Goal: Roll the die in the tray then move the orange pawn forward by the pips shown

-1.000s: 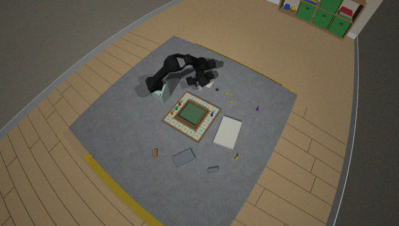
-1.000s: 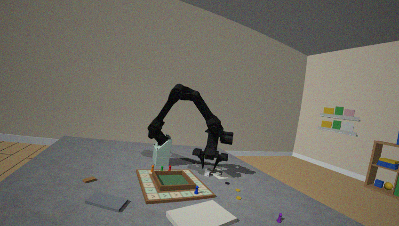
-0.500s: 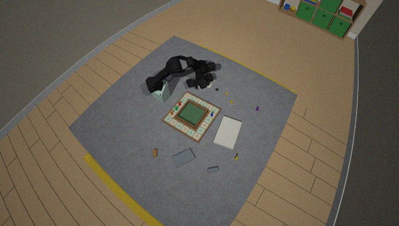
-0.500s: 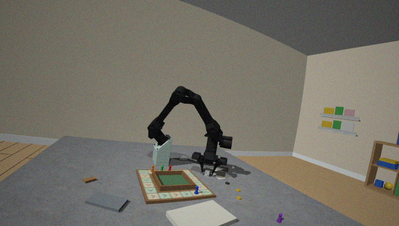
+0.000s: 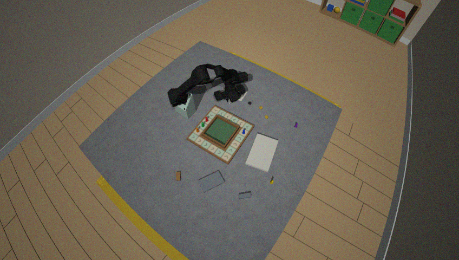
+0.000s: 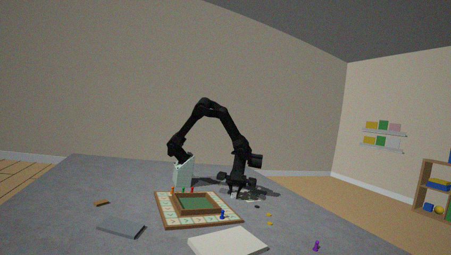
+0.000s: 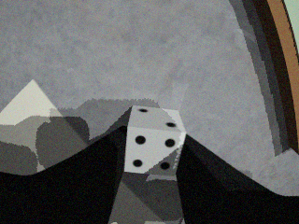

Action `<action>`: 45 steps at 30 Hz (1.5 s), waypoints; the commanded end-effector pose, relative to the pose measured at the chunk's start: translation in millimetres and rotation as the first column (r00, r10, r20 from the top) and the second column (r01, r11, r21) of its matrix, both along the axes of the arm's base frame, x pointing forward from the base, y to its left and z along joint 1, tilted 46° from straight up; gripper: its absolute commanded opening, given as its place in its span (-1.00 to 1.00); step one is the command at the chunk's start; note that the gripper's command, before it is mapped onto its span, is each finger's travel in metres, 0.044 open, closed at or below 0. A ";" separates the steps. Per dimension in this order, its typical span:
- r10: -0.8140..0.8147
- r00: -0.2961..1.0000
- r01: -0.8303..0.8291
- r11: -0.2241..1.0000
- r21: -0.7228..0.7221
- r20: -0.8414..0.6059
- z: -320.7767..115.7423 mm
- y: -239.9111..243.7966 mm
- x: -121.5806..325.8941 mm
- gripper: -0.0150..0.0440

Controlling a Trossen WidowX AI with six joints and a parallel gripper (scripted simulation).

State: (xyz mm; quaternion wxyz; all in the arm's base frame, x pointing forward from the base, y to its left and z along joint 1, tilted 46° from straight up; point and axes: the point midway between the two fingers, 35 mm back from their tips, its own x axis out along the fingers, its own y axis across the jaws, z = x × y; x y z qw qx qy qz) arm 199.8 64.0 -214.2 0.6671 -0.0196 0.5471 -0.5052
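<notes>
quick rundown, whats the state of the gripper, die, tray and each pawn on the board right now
gripper: shut on the die, low over the mat beside the board
die: clamped between the fingers, four-pip face toward the wrist camera
tray: nothing in it
orange pawn: upright on the board's track
green pawn: upright on the track
red pawn: upright on the track
blue pawn: upright on the track
</notes>
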 end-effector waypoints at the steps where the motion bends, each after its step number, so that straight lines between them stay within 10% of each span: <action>1: 0.004 1.000 -0.004 1.000 0.006 0.004 10.9 15.3 4.3 -0.49; 14: 0.003 1.000 -0.003 1.000 0.009 0.001 83.5 89.7 2.8 -0.49; 45: 0.503 0.767 -0.449 0.864 0.227 -0.397 125.5 35.8 48.2 -0.49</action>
